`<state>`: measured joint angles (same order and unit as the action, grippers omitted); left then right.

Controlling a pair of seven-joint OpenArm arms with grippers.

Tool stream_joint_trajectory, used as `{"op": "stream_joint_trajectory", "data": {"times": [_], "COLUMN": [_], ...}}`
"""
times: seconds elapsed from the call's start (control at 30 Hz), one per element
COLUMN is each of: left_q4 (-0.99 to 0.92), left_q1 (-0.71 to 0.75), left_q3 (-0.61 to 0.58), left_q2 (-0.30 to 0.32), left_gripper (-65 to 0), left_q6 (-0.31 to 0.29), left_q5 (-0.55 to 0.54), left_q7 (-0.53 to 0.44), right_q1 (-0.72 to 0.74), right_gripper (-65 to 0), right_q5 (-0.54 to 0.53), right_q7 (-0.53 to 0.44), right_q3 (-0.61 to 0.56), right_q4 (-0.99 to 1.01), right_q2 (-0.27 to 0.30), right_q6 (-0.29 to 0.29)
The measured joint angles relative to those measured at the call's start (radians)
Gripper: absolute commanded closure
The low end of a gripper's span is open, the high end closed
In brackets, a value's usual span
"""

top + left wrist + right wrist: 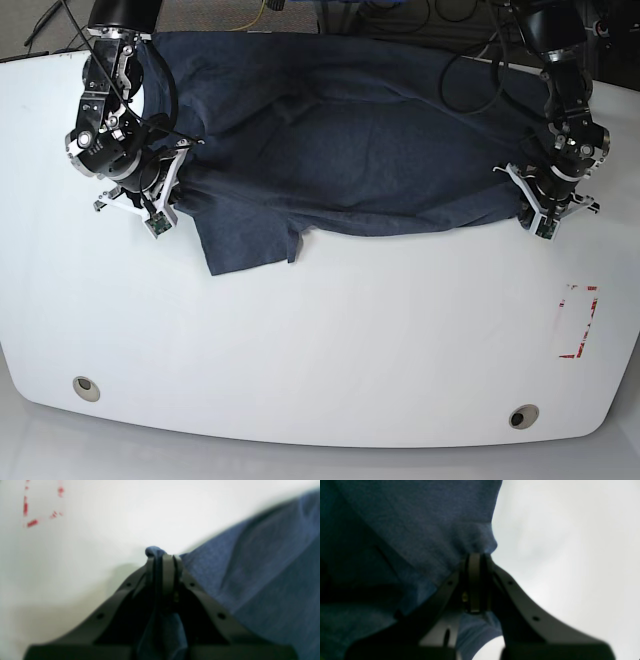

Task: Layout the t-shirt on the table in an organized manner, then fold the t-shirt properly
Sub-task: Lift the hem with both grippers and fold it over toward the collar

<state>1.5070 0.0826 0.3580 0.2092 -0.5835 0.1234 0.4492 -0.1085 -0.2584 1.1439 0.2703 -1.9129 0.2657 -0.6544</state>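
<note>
The dark navy t-shirt (350, 140) lies spread across the far half of the white table (320, 340), plain side up, one sleeve (245, 245) hanging toward the front. My left gripper (535, 215), on the right in the base view, is shut on the shirt's right edge; in the left wrist view the cloth (262, 562) bunches between its fingers (167, 565). My right gripper (160, 215), on the left, is shut on the shirt's left edge; the right wrist view shows fabric (425, 525) pinched at its fingers (475, 565).
A red tape rectangle (577, 322) marks the table at the right, also in the left wrist view (32, 507). Two grommet holes (86, 388) (520, 416) sit near the front edge. Cables lie beyond the table's far edge.
</note>
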Motion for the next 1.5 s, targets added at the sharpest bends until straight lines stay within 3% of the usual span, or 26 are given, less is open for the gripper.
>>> {"op": "stream_joint_trajectory", "data": {"times": [0.43,0.83,1.5], "left_q4": [0.029,0.041,0.052], "left_q1": [0.036,0.049,0.138], "left_q3": [0.068,0.072,0.075], "left_q2": [0.01,0.029,0.101], "left_gripper": [0.0,0.0,0.0], "left_q6": [-0.011,-0.006,-0.016], "left_q5": [-0.008,0.002,-0.004], "left_q7": [-0.001,-0.001,0.002], "right_q1": [-0.026,-0.084,-0.172], "right_gripper": [0.0,0.0,0.0], "right_q5": [-0.016,-0.209,-0.225], "right_q7": [0.039,0.06,0.045], "right_q3": [0.097,0.098,0.096], "right_q4": [-0.005,-0.02,-0.024], "right_q2": [-0.025,-0.002,0.016], "right_q6": [-0.001,0.002,0.003]}}
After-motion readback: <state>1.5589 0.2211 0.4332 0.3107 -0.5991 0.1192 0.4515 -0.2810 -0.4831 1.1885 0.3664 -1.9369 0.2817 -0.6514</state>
